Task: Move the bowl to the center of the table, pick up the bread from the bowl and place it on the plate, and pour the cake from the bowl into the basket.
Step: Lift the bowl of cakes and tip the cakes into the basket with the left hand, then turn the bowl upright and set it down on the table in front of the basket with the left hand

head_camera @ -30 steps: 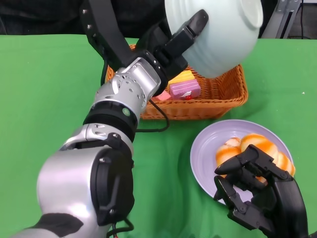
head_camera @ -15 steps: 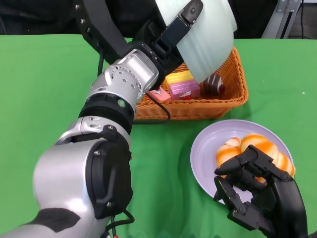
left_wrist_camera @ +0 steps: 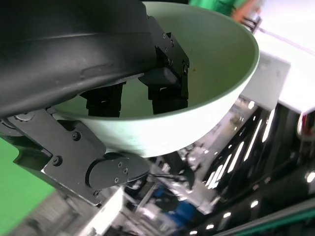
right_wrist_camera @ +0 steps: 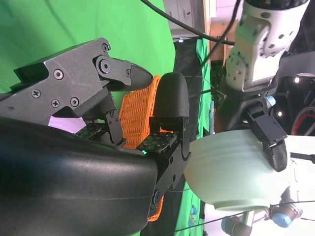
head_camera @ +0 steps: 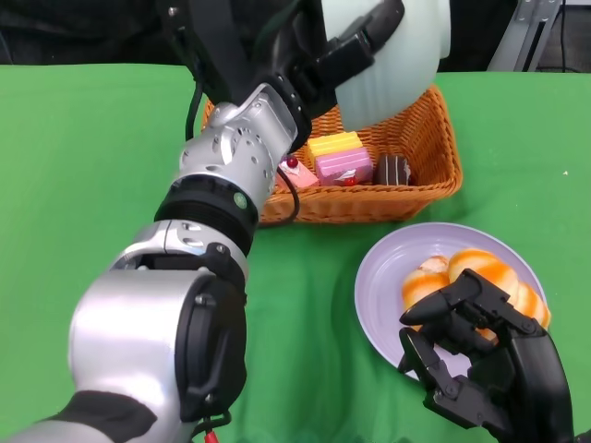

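My left hand point(head_camera: 332, 60) grips the rim of the pale green bowl point(head_camera: 402, 55) and holds it tipped above the wicker basket point(head_camera: 434, 171). The bowl's inside point(left_wrist_camera: 216, 54) shows empty in the left wrist view, with fingers point(left_wrist_camera: 165, 81) over its rim. In the basket lie a yellow and pink cake point(head_camera: 340, 157), a small cake with a cherry point(head_camera: 295, 173) and a dark chocolate cake point(head_camera: 394, 169). Bread point(head_camera: 476, 272) lies on the lilac plate point(head_camera: 383, 286). My right hand point(head_camera: 485, 360) hovers over the plate's near side, fingers curled, holding nothing.
A green cloth point(head_camera: 83, 166) covers the table. The basket stands at the back, just behind the plate. My left forearm point(head_camera: 222, 175) stretches across the middle of the table. Dark equipment lies beyond the far edge.
The left hand has lifted the bowl slightly higher over the basket. A dark chocolate cake now lies in the basket. The right hand has not moved.
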